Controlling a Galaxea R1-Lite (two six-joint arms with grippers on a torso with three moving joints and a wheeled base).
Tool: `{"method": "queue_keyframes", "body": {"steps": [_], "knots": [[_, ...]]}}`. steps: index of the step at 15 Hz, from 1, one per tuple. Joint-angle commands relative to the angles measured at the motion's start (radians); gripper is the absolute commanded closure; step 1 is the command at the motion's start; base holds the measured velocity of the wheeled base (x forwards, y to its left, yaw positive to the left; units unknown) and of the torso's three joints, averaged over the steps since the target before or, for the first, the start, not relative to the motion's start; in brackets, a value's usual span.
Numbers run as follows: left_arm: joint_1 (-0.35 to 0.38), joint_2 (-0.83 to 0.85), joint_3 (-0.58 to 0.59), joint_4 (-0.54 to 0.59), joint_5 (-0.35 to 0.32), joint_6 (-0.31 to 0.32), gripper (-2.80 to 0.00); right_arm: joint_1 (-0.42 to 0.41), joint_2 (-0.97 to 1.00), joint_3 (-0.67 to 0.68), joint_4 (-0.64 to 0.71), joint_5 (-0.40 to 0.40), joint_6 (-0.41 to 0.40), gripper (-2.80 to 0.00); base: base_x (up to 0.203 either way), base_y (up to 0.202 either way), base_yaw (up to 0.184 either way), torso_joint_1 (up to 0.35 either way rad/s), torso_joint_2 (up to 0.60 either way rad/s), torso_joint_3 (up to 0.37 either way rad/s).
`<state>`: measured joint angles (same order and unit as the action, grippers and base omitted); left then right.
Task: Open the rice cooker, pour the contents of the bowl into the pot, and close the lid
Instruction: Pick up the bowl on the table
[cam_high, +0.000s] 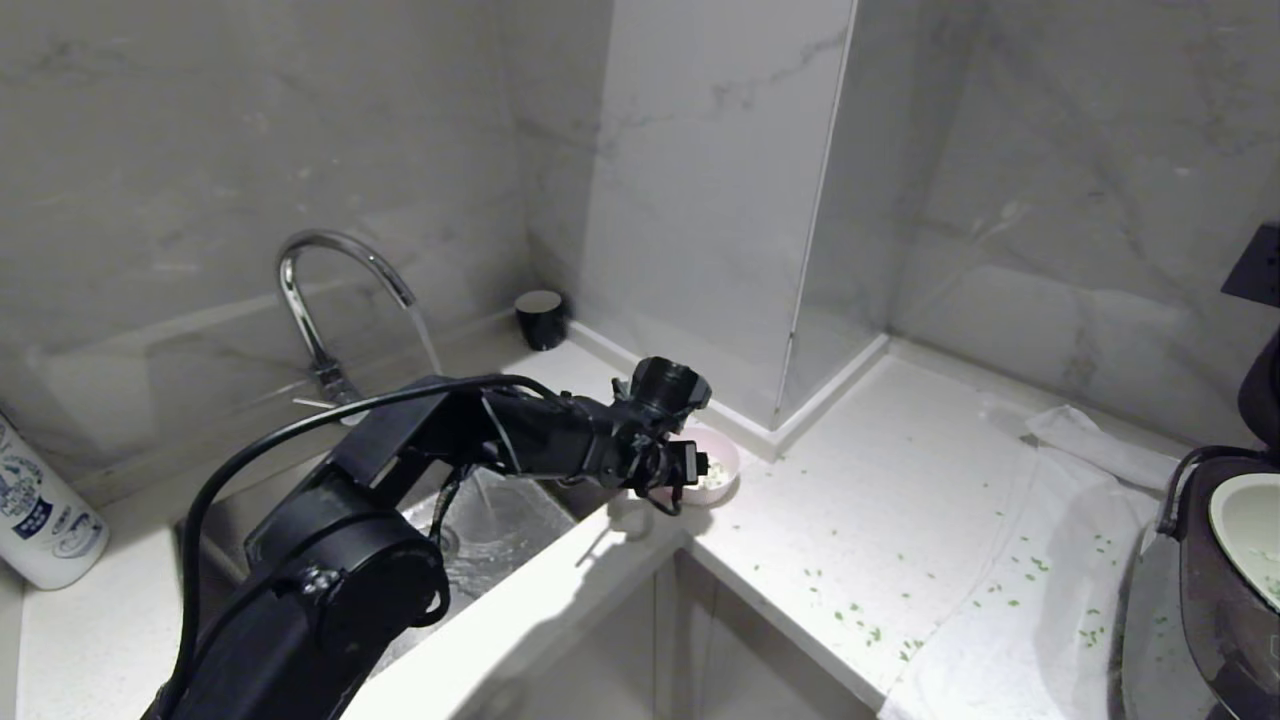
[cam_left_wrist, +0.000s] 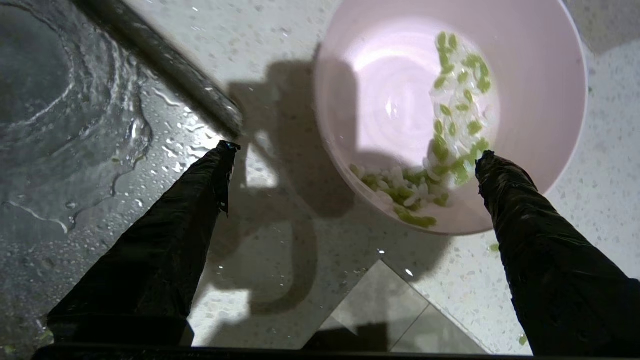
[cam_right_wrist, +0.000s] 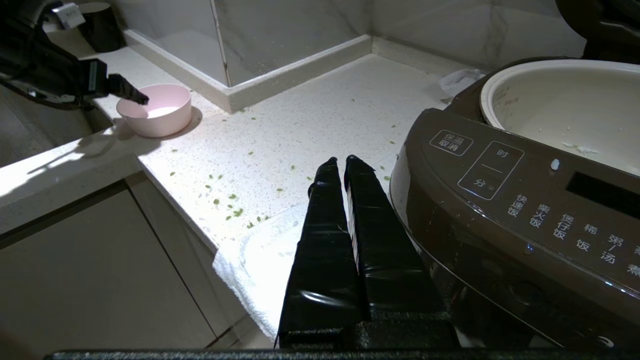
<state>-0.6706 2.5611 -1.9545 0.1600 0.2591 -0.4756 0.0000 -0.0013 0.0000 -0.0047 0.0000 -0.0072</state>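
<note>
Pink bowl (cam_left_wrist: 450, 110) w/ chopped green bits (cam_left_wrist: 452, 130) sits on counter (cam_high: 880, 520) under left gripper (cam_left_wrist: 352, 155); fingers wide apart, one over bowl rim, other outside. Right gripper (cam_right_wrist: 345, 165) pressed together beside rice cooker (cam_right_wrist: 505, 210), lid up, pot (cam_right_wrist: 560, 100) exposed.

The bowl (cam_high: 718, 470) sits on the bench (cam_high: 880, 520) at its inner corner, just right of the sink (cam_high: 500, 540), with the faucet (cam_high: 330, 300) behind the sink. The rice cooker (cam_high: 1220, 590) stands far right on a towel (cam_high: 1010, 640), its pot (cam_high: 1250, 530) inside.
</note>
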Motion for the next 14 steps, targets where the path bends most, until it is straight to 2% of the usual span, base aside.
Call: {"method": "queue_keyframes", "body": {"steps": [1,3,11,12,14], "knots": [[0.0,0.022,0.0,0.001,0.002,-0.009,-2.8,0.0,0.0,0.002,-0.001,0.001,0.0,0.0,0.0,0.0,0.0,0.0,0.0,0.0],[0.004,0.03,0.0,0.0,0.003,-0.031,-2.8,0.0,0.0,0.002,0.0,0.0,0.0,0.0,0.0,0.0,0.0,0.0,0.0,0.0],[0.025,0.054,-0.001,0.001,0.015,-0.021,-2.8,0.0,0.0,0.002,-0.001,0.0,0.0,0.0,0.0,0.0,0.0,0.0,0.0,0.0],[0.026,0.054,-0.001,0.001,0.015,-0.021,0.0,0.0,0.0,0.002,-0.001,0.0,0.0,0.0,0.0,0.0,0.0,0.0,0.0,0.0],[0.029,0.049,-0.001,0.002,0.014,-0.023,0.0,0.0,0.0,0.0,-0.001,0.0,0.0,0.0,0.0,0.0,0.0,0.0,0.0,0.0]]}}
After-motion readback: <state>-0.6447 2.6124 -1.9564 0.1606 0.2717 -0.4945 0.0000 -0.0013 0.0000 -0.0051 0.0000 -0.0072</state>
